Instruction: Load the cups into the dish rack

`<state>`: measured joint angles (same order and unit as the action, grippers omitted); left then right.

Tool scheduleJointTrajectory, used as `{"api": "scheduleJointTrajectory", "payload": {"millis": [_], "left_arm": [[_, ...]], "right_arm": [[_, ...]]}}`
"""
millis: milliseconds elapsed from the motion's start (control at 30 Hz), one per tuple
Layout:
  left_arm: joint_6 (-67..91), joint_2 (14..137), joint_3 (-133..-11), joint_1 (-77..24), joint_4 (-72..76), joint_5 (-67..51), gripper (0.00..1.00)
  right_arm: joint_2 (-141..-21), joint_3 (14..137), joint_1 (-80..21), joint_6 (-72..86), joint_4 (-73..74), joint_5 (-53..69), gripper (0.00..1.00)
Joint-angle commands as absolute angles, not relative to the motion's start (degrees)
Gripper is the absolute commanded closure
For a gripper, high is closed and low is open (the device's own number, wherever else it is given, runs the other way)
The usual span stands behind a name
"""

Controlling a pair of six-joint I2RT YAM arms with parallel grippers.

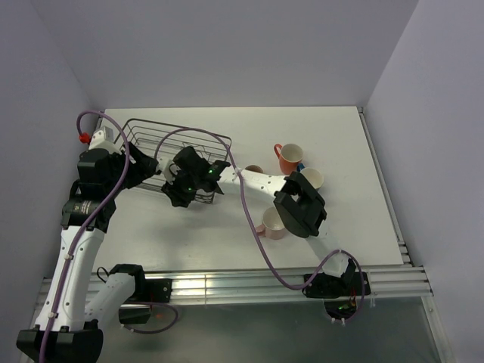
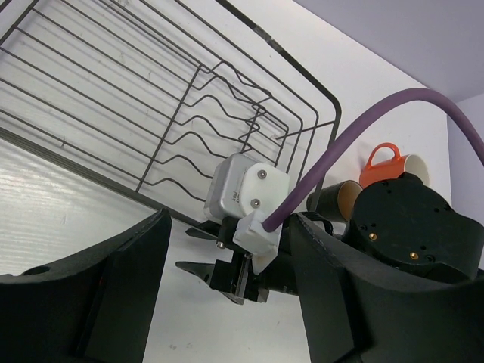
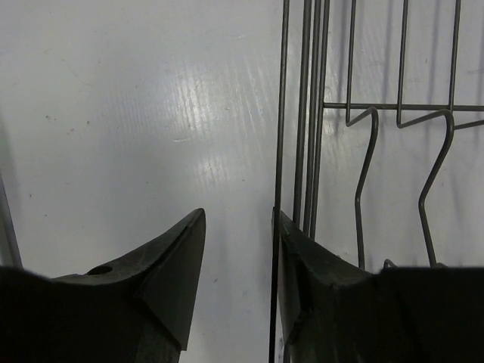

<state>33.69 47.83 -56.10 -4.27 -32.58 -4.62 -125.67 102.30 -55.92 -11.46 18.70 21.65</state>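
Dish rack (image 1: 151,136) at 10 o'clock on table (image 1: 363,227), left end cut off by left arm. Left gripper (image 2: 232,218) at rack's 9 o'clock: claw wide, empty. Right gripper (image 3: 239,213) at rack's 5 o'clock: claw narrow, straddling edge wire, not pinching. Dark brown mug (image 1: 254,169) mostly hidden behind right arm. Pink mug (image 1: 270,224) part-covered. Orange mug (image 1: 289,157) in full view at rack's 3 o'clock. Blue mug (image 1: 311,178) half under elbow.

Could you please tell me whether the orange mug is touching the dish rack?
Apart. The top view shows a strip of bare white table between the orange mug and the right end of the dish rack.
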Motion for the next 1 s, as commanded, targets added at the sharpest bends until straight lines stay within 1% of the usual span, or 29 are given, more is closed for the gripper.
{"api": "scheduleJointTrajectory", "payload": {"millis": [0, 33, 100, 300, 700, 967], "left_arm": [[33.84, 47.55, -57.30, -4.39, -32.43, -3.78, 0.29], [33.84, 47.64, -57.22, -4.39, -32.34, -3.78, 0.30], [33.75, 47.72, -57.22, -4.39, -32.26, -3.87, 0.29], [33.58, 48.08, -57.39, -4.39, -32.34, -3.78, 0.29], [33.05, 48.43, -57.74, -4.39, -32.52, -3.87, 0.28], [32.96, 48.52, -57.48, -4.39, -32.08, -3.95, 0.28]], "right_arm": [[-121.29, 104.24, -56.16, -11.34, 18.90, 18.73, 0.51], [-121.12, 104.85, -56.16, -11.08, 18.90, 18.20, 0.48], [-121.03, 105.55, -56.16, -10.99, 18.98, 16.62, 0.45], [-121.73, 109.33, -56.07, -11.07, 20.30, 11.96, 0.40], [-122.08, 111.80, -55.72, -11.69, 20.65, 2.64, 0.38], [-118.13, 109.08, -53.09, -9.76, 20.39, 0.35, 0.38]]}}
